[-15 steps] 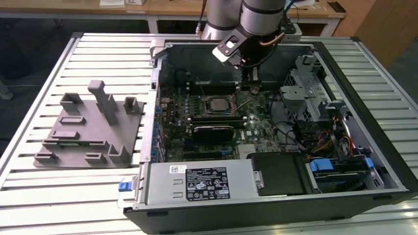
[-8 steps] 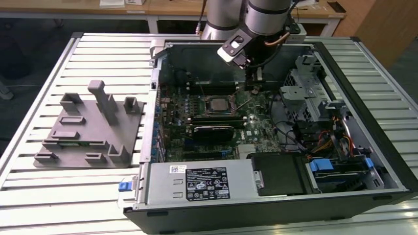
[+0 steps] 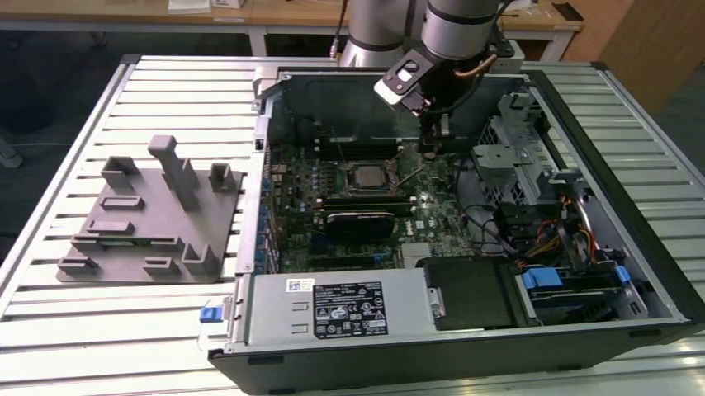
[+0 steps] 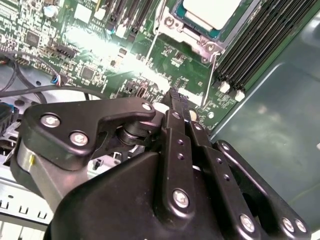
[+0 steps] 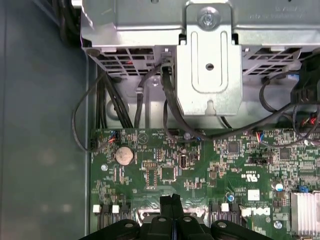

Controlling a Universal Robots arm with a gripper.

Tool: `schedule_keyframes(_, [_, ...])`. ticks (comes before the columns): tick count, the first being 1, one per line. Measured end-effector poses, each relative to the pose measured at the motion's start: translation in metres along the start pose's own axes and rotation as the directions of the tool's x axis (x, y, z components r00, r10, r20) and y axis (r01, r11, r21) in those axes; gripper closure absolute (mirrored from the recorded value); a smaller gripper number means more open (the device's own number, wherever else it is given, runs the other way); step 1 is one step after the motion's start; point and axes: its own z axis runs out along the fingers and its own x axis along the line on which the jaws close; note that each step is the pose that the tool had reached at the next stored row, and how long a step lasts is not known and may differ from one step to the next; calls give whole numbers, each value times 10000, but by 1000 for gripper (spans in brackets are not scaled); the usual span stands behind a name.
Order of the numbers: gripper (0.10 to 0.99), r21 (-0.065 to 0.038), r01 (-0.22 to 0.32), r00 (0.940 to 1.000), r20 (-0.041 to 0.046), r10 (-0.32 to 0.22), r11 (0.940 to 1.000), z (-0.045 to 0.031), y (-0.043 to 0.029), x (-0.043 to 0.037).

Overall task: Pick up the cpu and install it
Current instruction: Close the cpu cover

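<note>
Silver-topped, the cpu (image 4: 210,10) lies in its socket on the green motherboard (image 4: 165,55) inside the open computer case (image 3: 441,367). The gripper (image 4: 175,97) hovers near it, jaws together and empty. Light, rigid and probably delicate, the chip is best gripped by its edges.

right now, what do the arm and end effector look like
The arm is silver-grey and cylindrical, with a black wrist and an orange-brown cable looped beside it. The end effector is matte black: flat linked bars pinned with silver screws, narrowing toward the tip.
</note>
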Motion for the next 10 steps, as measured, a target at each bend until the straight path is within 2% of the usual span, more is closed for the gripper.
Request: schedule_keyframes(10, [980, 0, 0, 10000, 0, 0, 10000, 4, 132, 3])
